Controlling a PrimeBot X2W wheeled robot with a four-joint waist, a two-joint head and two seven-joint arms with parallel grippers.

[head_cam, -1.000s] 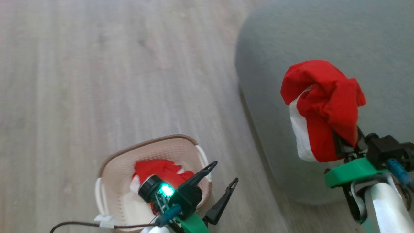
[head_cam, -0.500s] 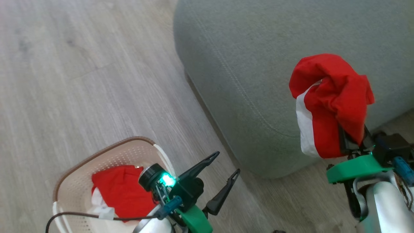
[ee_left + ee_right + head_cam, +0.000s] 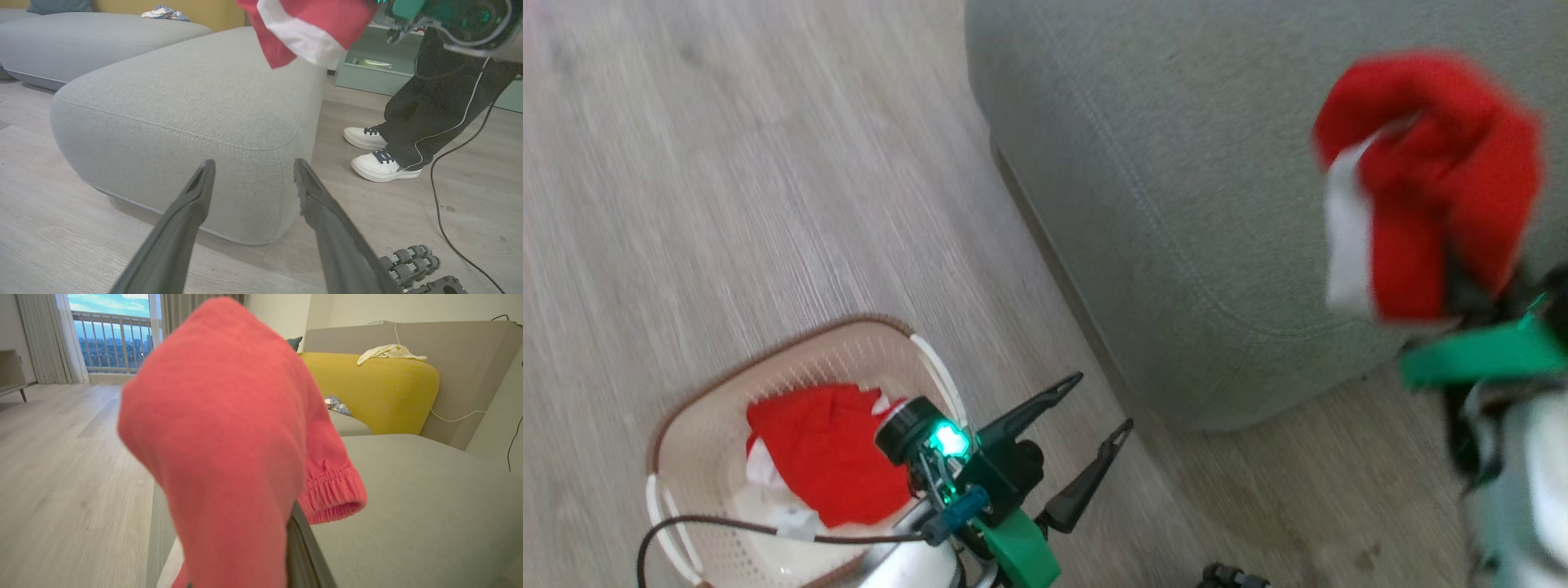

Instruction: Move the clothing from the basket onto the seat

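The cream basket (image 3: 727,388) sits on the floor at the lower left, with red clothing (image 3: 825,465) lying in it. Just right of it my left gripper (image 3: 1099,403) stands open and empty; the left wrist view has its fingers (image 3: 196,196) spread before the corner of the grey-green seat (image 3: 184,102). My right gripper (image 3: 1462,286) is shut on another red and white piece of clothing (image 3: 1429,180), held above the seat (image 3: 1176,204) near its front corner. The cloth (image 3: 229,437) drapes over the gripper and hides most of one dark finger (image 3: 302,547).
A person in black trousers and white shoes (image 3: 380,167) stands on the wooden floor just right of the seat. A black cable (image 3: 437,196) trails across the floor there. A yellow cushion (image 3: 376,388) and more sofa lie beyond the seat.
The head camera turned, so seat and basket shifted left in view. My right gripper has carried the red clothing up and farther over the seat. The left gripper stays open.
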